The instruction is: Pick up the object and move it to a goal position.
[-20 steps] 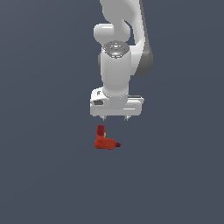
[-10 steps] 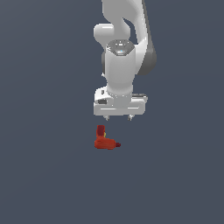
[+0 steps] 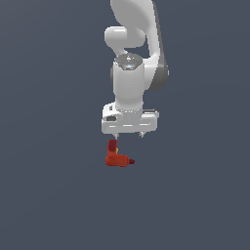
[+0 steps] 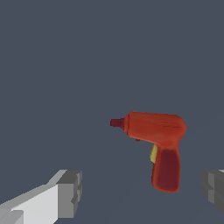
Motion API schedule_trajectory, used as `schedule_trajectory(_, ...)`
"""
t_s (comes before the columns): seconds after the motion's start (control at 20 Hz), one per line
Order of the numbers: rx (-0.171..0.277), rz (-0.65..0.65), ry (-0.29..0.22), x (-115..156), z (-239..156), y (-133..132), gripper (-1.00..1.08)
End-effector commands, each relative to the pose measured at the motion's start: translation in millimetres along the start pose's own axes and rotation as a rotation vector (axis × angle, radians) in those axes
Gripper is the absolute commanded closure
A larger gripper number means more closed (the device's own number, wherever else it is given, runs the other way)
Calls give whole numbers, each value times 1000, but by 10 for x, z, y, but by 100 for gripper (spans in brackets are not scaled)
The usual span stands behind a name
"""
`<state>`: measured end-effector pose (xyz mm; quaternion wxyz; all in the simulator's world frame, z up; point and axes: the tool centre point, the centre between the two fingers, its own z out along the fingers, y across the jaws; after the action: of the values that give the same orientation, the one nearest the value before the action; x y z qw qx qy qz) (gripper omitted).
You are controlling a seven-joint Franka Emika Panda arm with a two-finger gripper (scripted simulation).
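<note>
The red drill is seen lying on its side on the plain grey floor, just below the gripper, whose jaws are spread wide apart and grasp nothing.

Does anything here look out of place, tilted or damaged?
Nothing stands out. The small red drill-shaped object lies flat on its side on the plain grey surface, whole and unmarked. The white pincer hangs above it, jaws spread wide, not touching it.
</note>
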<state>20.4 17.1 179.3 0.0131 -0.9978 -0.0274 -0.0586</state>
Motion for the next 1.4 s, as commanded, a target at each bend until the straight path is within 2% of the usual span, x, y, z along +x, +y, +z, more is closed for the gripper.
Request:
schedule_trajectory(0.0,0,-16,18,0,92,58,-100)
schedule_trajectory(0.65,1,-133,156,-66,656,404,-100)
schedule_trajectory(1.35,-1,-246,332,-254,1079,661,-100)
